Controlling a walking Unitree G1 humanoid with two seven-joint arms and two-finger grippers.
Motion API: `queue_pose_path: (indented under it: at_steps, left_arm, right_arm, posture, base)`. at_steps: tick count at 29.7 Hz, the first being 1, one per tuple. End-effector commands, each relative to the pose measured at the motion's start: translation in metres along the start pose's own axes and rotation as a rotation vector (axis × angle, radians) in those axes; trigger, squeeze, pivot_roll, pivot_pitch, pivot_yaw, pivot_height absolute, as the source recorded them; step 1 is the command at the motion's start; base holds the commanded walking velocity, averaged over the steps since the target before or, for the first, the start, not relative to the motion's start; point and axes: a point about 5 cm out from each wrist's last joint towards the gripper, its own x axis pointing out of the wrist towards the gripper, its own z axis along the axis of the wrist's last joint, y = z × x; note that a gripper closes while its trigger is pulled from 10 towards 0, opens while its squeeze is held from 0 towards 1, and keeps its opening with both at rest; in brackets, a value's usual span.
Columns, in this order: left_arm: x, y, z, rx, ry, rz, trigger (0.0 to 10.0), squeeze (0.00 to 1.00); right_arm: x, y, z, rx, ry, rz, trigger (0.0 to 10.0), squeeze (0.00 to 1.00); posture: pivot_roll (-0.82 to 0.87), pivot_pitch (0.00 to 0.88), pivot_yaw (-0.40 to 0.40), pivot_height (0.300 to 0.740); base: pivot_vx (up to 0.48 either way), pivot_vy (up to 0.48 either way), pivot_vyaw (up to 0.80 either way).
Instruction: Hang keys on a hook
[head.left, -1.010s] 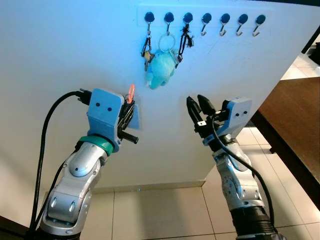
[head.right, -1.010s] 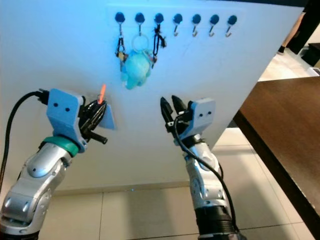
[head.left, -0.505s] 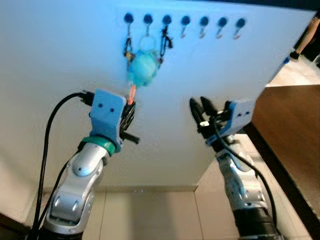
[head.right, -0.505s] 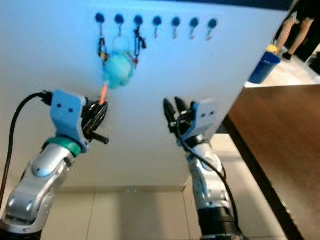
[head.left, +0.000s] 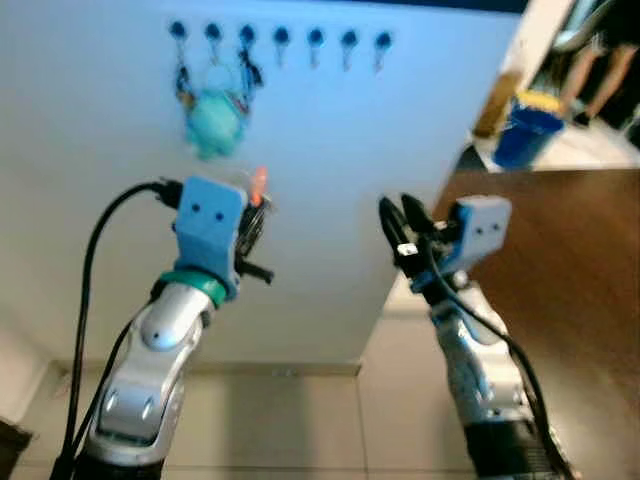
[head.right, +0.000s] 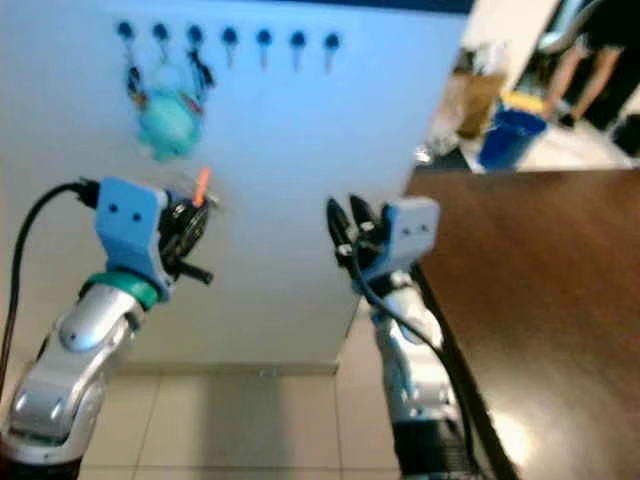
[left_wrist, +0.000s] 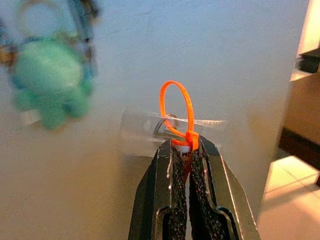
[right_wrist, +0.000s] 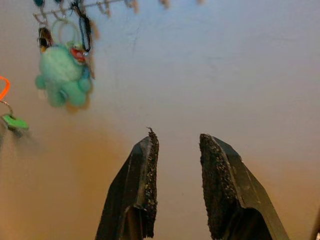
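The left gripper (left_wrist: 184, 150), pressed together on the keys' orange zip-tie loop (left_wrist: 177, 109), sits below the hook rail (head.left: 280, 38), the right gripper (right_wrist: 176, 145) spread idle beside it; advisable to keep the loop upright and raise it to an empty hook (head.left: 316, 42) right of the teal plush keychain (head.left: 212, 122).

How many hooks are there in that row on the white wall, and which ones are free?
7. The small dark hooks run in one row along the top of the white wall. The three at the robot's left carry hanging things, among them a turquoise plush keyring; the four to their right look bare, though the picture is blurred.
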Motion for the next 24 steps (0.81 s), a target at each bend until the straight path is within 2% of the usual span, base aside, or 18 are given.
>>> queue_pose_path:
  at_steps: [1,6,24]
  left_arm:
    - [-0.0004,0.0012,-0.0059,-0.019,0.036,0.015,10.0,0.00]
    - [0.0006,0.0032,-0.0057,-0.013,0.033,0.020,10.0,0.00]
    - [0.0007,0.0003,0.0002,0.025,-0.018,0.000,10.0,0.00]
  right_arm:
    - [-0.0028,-0.0018,-0.0025,-0.002,0.016,-0.008,10.0,0.00]
    - [-0.0023,-0.0016,-0.0024,-0.002,0.017,-0.007,10.0,0.00]
    - [-0.0016,-0.0003,-0.0021,-0.005,0.014,-0.002,10.0,0.00]
  posture:
    - [0.08,0.096,0.055,0.740]
    - [0.08,0.095,0.054,0.740]
    - [0.08,0.084,0.057,0.740]
  base:
    - [0.000,0.465,0.00]
    - [0.000,0.476,0.00]
    - [0.000,0.000,0.00]
